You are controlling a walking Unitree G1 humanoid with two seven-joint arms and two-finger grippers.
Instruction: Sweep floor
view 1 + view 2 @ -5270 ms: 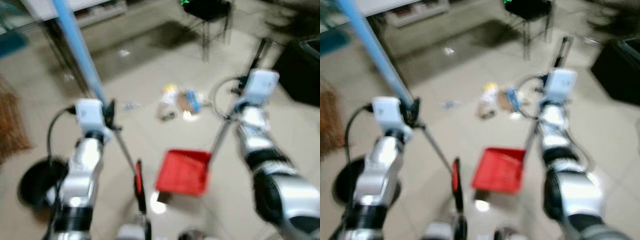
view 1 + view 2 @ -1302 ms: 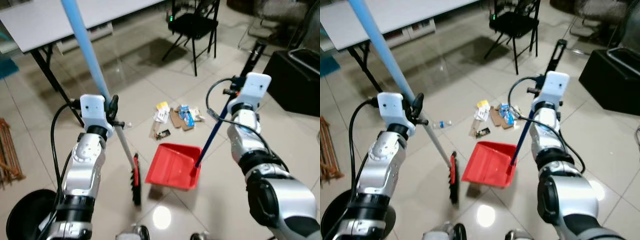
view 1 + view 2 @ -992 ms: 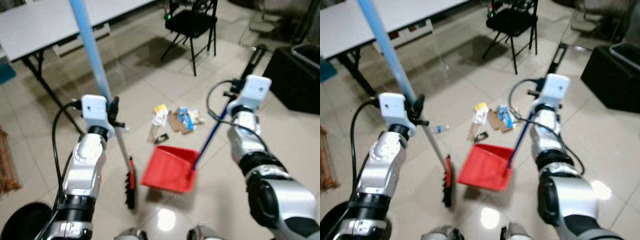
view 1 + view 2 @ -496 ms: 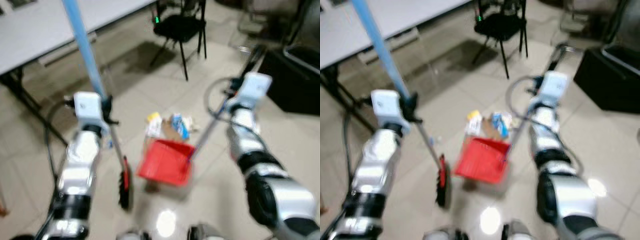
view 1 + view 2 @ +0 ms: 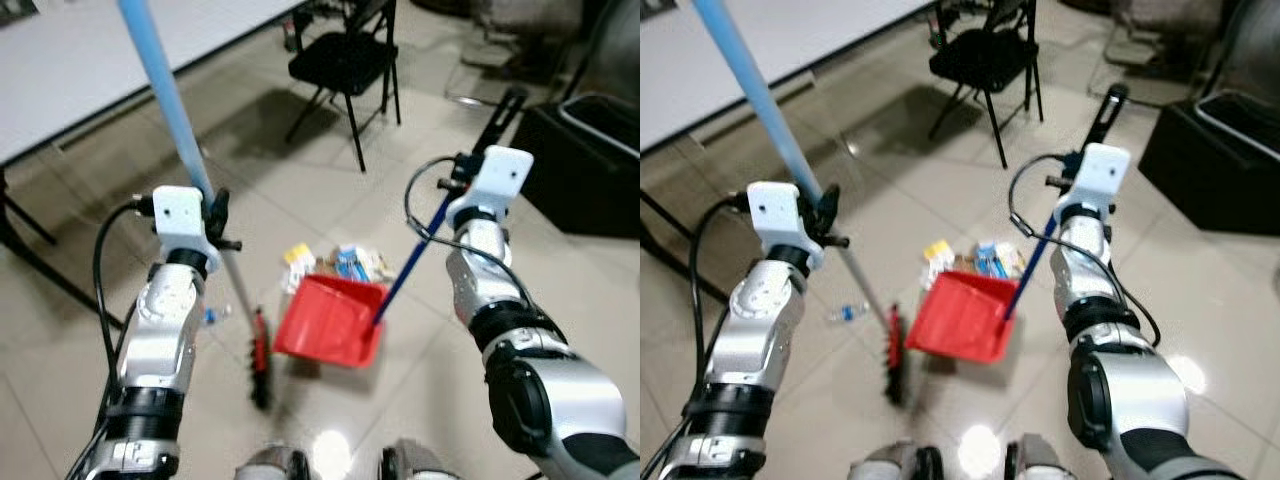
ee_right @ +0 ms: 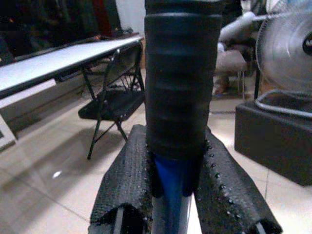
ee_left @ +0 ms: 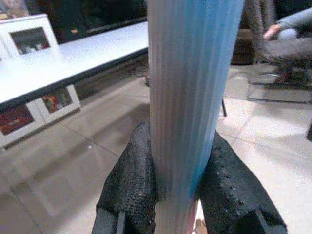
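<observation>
The litter pile (image 5: 335,262) lies on the tiled floor, beyond and below the far lip of the raised red dustpan (image 5: 330,320); a second ago the gap between them looked wider, so collection looks closer. The pan's mouth faces away; its blue handle slants up to the right end effector (image 6: 174,183), clamped on it. The left end effector (image 7: 175,180) grips the broom (image 5: 215,250), whose long axis leans back-left, bristles apparently beside the pan.
</observation>
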